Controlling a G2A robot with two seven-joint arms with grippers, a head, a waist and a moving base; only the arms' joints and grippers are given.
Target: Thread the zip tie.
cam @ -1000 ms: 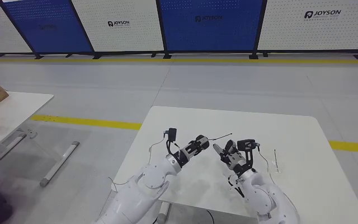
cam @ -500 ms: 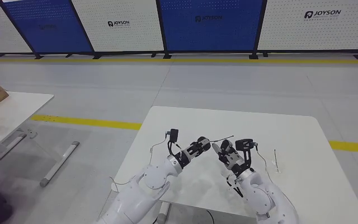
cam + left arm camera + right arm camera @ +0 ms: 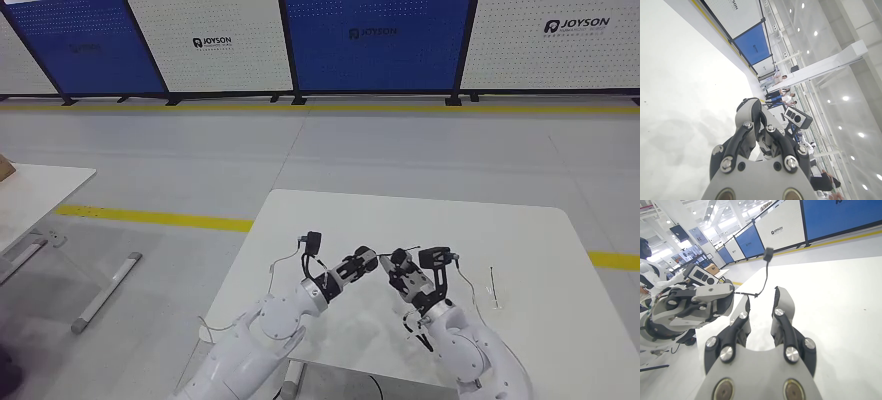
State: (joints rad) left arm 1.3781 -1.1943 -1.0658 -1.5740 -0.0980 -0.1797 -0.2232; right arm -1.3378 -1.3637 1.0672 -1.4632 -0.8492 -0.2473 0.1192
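Left gripper (image 3: 732, 291) clamps the black zip tie (image 3: 765, 275); right gripper (image 3: 762, 295) stands open beside its bend. Head free: threading seemingly not yet begun.

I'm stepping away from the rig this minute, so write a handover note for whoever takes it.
Left gripper: shut on the zip tie, held above the table.
Right gripper: open, facing the left one. The tie's free part rises between its fingers to the square head.
Done: tie picked up and presented.
Left: no loop visible, so the tail is not yet through the head. The right gripper has to close on the tie first.
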